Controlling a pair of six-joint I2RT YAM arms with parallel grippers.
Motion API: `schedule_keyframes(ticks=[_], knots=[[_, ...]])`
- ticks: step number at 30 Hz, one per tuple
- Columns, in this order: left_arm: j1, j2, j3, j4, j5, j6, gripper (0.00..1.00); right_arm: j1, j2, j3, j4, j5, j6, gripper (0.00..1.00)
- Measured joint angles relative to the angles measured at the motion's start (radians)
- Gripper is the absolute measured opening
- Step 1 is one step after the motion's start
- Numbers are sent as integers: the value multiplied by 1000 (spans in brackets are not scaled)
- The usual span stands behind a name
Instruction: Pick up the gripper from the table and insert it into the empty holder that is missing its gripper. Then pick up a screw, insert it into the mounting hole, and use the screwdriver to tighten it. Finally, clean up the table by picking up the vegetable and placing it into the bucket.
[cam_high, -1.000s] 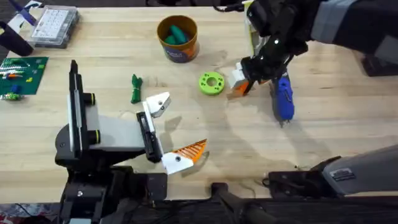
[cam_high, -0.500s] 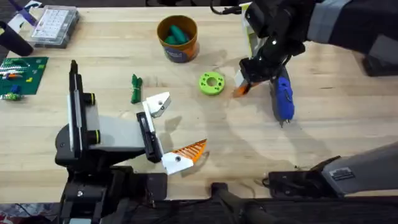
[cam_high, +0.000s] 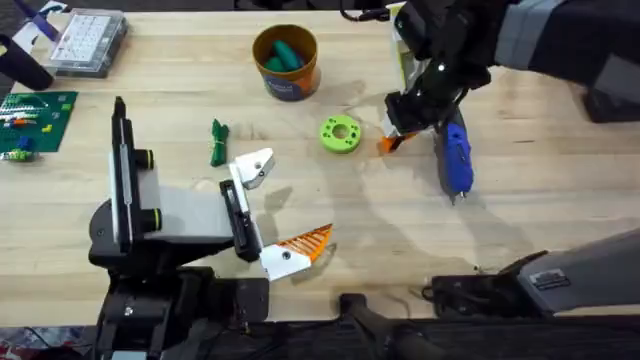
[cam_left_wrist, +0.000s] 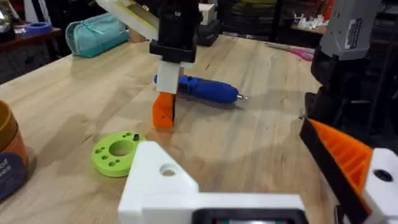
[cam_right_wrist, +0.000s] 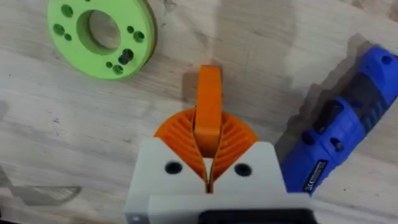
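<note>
Orange plastic, the gripper (cam_right_wrist: 208, 99) looks small, light and hard, a bit slippery. The right gripper (cam_right_wrist: 208, 152) pinches it tight between its ribbed pads, by the thick end, beside the screwdriver (cam_high: 456, 155). The left gripper (cam_high: 272, 215) waits open, one holder (cam_high: 255, 166) empty.
</note>
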Motion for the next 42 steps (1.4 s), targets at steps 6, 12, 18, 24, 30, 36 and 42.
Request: schedule_keyframes(ticks=[6, 12, 18, 24, 30, 36, 42], knots=[[0, 0, 0, 0, 0, 0, 990, 0, -3, 0, -2, 0, 0, 13], [0, 0, 0, 0, 0, 0, 990, 0, -83, 0, -20, 0, 0, 12], [0, 0, 0, -10, 1, 0, 990, 0, -273, -1, -14, 0, 24, 12], [0, 0, 0, -13, 4, 0, 990, 0, -436, -2, 32, -25, 43, 12], [0, 0, 0, -13, 5, 0, 990, 0, -526, -2, 69, -105, 80, 12], [0, 0, 0, -13, 5, 0, 990, 0, -536, -2, 78, -186, 118, 12], [0, 0, 0, -13, 5, 0, 990, 0, -536, -3, 82, -223, 161, 12]])
